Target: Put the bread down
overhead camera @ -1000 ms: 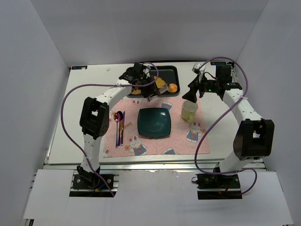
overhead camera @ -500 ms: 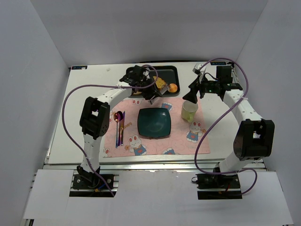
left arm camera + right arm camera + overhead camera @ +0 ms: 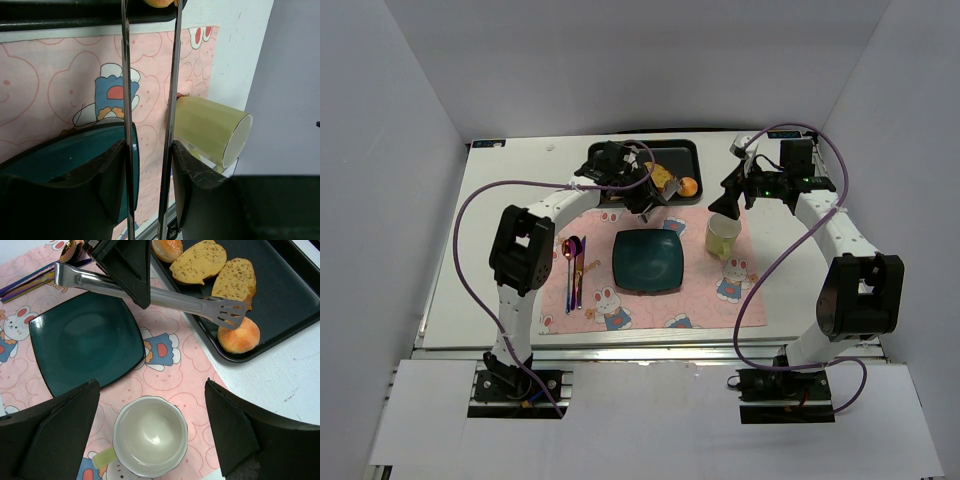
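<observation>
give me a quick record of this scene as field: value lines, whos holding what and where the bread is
bread: round bun, lying in the black tray
left gripper: shut on tongs, tong tips at the bread
right gripper: open, holding nothing, above the cup
plate: teal, nothing on it, on the placemat
task state: bread not yet on the plate
</observation>
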### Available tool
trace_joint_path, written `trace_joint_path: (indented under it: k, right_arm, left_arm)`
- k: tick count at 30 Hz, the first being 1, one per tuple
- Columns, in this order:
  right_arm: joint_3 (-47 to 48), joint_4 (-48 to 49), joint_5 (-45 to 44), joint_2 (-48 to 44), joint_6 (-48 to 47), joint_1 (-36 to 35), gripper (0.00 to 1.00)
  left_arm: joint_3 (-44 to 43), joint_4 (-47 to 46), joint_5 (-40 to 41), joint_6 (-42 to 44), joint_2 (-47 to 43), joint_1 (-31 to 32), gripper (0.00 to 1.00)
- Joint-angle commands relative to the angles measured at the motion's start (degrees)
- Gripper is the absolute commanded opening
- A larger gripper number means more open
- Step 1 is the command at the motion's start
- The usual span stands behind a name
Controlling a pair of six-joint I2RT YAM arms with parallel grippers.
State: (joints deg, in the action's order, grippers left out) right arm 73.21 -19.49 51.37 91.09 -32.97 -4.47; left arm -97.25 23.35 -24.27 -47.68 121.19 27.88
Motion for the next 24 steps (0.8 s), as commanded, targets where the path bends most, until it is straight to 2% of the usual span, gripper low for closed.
trace_joint_path:
  k: [1, 15, 24]
  right_arm:
    - [-0.52, 1.38, 1.54, -2.58, 0.28, 0.43, 0.89]
    - [-0.61, 1.56, 1.71, -2.58, 0.45, 0.51, 0.89]
    - [-0.52, 1.64, 1.8, -2.58, 0.45, 0.51, 0.89]
  left_arm:
    - [-0.39, -2.08, -1.3, -0.83, -2.36, 0.07, 0.49]
    - [1.36, -4.54, -2.62, -2.42, -1.66, 0.07, 0.48]
    - [2.15, -6.65, -3.5, -3.56, -1.04, 0.07, 0.43]
